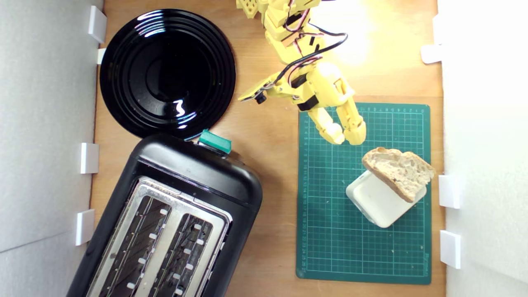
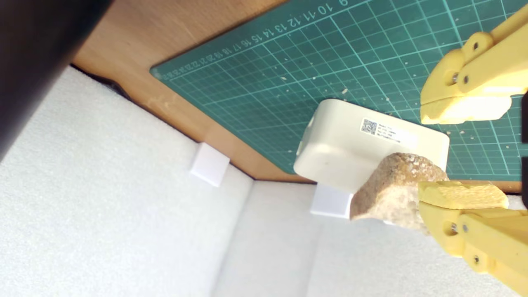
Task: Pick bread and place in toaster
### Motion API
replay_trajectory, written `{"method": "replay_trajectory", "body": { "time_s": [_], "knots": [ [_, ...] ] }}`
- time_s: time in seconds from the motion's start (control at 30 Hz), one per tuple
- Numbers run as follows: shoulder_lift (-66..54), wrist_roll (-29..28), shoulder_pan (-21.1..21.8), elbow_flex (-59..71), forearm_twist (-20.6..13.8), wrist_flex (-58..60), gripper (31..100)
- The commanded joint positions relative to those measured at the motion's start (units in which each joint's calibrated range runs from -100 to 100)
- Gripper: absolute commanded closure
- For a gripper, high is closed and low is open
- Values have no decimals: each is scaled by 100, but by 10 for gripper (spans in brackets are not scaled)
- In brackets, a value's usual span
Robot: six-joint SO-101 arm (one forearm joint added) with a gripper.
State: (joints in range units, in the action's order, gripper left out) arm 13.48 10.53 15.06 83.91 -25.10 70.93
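Note:
The bread (image 1: 398, 171) is a tan slice with a brown crust. It leans tilted on a cream-white block (image 1: 381, 202) on the green cutting mat (image 1: 330, 231), at the exterior view's right. My yellow gripper (image 1: 347, 138) hovers over the mat just short of the bread, apart from it. In the wrist view the gripper (image 2: 464, 152) is open with nothing between its fingers. There the bread (image 2: 392, 185) shows beside one fingertip (image 2: 462, 196), resting on the block (image 2: 350, 144). The black toaster (image 1: 198, 177), with its teal lever (image 1: 214, 141), lies at the exterior view's lower left, both slots unoccupied.
A glossy black plate (image 1: 167, 70) sits beyond the toaster at the exterior view's upper left. White foam walls (image 1: 41, 123) with small white clips (image 1: 449, 192) line both sides of the wooden table (image 1: 272, 165). Crumbs dot the mat (image 2: 309, 62).

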Motion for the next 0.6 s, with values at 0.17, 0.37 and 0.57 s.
{"method": "replay_trajectory", "body": {
  "time_s": [0.17,0.37,0.57],
  "knots": [
    [-50,32,58,-116,53,185,592],
    [-50,6,58,-116,62,168,594],
    [25,-768,58,-134,44,185,594]
  ]
}}
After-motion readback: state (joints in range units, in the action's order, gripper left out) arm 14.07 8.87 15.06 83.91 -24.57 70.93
